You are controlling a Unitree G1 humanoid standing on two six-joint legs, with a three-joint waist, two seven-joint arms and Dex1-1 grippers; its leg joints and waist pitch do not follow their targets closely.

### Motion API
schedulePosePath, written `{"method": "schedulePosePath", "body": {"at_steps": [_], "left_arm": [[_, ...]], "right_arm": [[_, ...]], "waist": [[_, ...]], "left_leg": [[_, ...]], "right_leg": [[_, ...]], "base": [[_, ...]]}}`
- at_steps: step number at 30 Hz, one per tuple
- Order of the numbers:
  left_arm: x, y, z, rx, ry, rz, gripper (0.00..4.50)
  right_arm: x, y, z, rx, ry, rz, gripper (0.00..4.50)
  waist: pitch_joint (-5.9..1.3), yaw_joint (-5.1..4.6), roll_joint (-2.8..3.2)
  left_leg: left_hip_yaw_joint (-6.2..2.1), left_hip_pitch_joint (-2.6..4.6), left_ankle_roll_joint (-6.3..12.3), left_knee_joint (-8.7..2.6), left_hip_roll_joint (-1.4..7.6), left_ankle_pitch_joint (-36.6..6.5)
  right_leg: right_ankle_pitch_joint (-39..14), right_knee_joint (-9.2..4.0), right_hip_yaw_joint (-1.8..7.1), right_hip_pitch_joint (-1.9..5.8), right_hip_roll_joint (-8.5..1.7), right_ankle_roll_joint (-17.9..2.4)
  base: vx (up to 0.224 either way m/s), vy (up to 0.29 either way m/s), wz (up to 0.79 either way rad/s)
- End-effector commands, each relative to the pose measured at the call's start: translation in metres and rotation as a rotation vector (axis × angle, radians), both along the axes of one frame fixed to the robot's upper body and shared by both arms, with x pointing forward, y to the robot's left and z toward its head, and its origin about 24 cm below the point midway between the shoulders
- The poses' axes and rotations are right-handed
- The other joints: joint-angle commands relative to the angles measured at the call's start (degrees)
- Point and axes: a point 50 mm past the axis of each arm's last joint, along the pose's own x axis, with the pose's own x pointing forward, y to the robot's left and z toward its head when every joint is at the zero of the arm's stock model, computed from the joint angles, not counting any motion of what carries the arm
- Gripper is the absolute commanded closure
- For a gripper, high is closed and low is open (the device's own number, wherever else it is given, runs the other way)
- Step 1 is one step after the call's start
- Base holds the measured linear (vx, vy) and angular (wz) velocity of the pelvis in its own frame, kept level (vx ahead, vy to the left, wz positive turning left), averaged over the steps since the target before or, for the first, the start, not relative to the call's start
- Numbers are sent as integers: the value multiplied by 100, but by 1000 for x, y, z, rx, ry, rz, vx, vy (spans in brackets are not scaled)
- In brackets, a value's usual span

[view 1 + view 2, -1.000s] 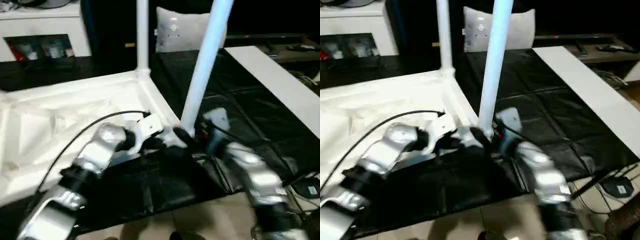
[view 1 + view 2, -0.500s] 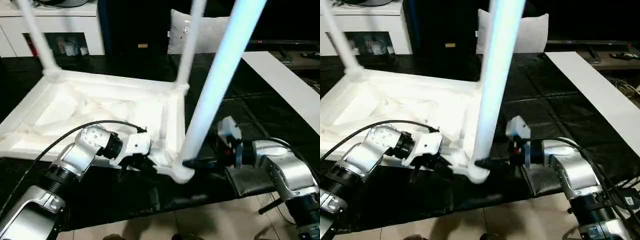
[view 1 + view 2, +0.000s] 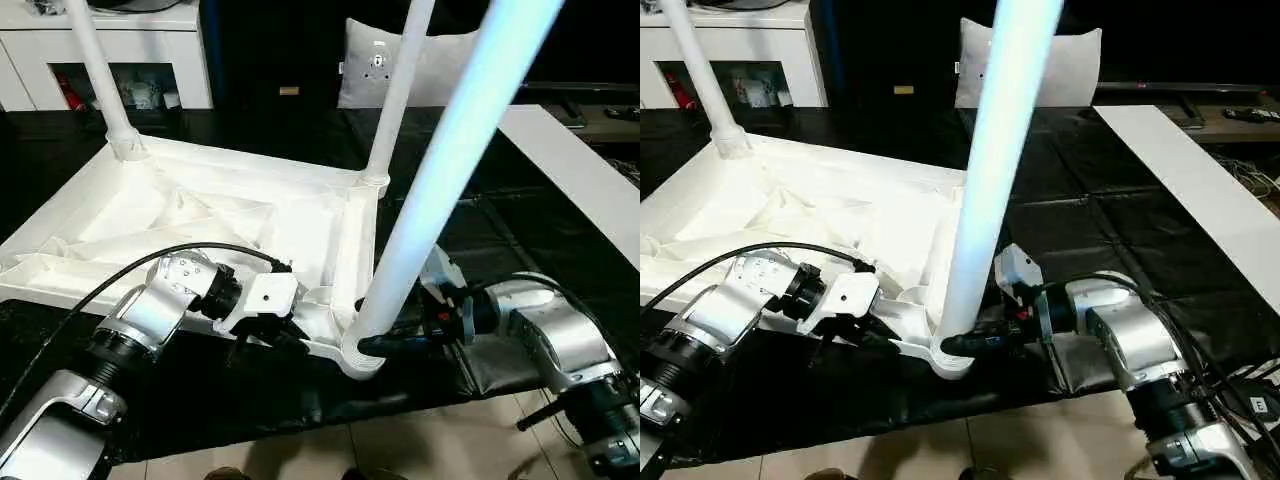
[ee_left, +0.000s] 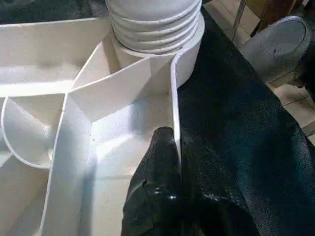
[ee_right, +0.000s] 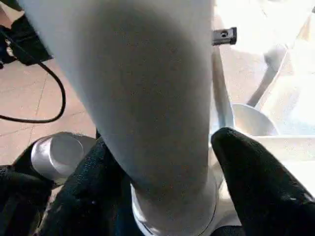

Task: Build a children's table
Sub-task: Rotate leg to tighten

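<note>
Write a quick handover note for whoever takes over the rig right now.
Left gripper: shut on the table top's rim, beside the near corner socket.
Right gripper: fingers either side of the near leg, at its base.
Table top lies upside down on the black mat.
Done: three legs stand in corner sockets.
Left: the fourth leg; that corner is out of view.

My silver forearm (image 3: 150,310) gleams like brushed metal over a smooth, glossy white plastic table top (image 3: 200,215), tube leg (image 3: 440,180) and crinkled black mat (image 3: 1110,230).

one table top (image 3: 200,215), three legs (image 3: 450,170), one cushion (image 3: 375,65)
</note>
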Motion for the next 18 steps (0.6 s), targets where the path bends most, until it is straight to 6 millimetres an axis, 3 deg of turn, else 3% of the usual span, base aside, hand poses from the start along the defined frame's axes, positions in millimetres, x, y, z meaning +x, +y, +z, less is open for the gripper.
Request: {"method": "schedulePosePath", "body": {"at_steps": [1,6,12,15,17,18], "left_arm": [[-3,-7,1,28,7,-86,450],[-1,-4,2,22,14,-75,450],[1,-10,3,-40,36,39,450],[5,-14,3,-52,32,126,450],[11,-23,1,-76,26,252,450],[11,-23,1,-76,26,252,450]], "right_arm": [[1,-2,2,-1,14,7,189],[-2,0,2,28,56,16,237],[-9,14,0,74,95,-54,245],[-7,23,-6,51,78,-144,245],[5,34,-14,31,65,-358,246],[5,34,-14,31,65,-358,246]], "waist": [[-399,-21,-32],[-397,-23,-20],[-378,-13,12],[-359,-51,11],[-318,-105,12],[-307,-128,2]], "left_leg": [[35,2,325,-374,118,-1019],[35,-1,332,-374,120,-983],[34,13,272,-389,122,-1038],[23,15,171,-401,105,-1190],[4,32,34,-405,72,-1424],[-4,30,15,-403,54,-1496]], "right_leg": [[-2041,-409,269,329,-389,-963],[-1953,-398,267,328,-381,-994],[-2029,-422,272,322,-378,-959],[-2409,-456,263,305,-381,-841],[-3160,-535,218,260,-375,-593],[-3403,-575,198,256,-381,-501]], "base": [[0,0,0],[0,0,0],[0,0,0],[0,0,0],[0,0,0],[0,0,0]]}}
